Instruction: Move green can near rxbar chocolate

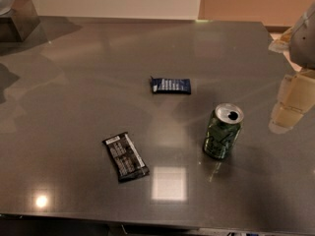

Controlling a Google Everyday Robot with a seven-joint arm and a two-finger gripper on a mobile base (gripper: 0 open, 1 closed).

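One green can is standing on the one grey table. Two flat bar wrappers are lying left of the can: one black rxbar chocolate and one dark blue bar (this one farther back). One gripper is hanging just right of the can.

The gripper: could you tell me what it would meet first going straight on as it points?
Probably the bare table just right of the green can; the gripper at the right edge points down and slightly left. Depth is unclear, so possibly the can.

Can upright, rxbar flat, gripper rt.
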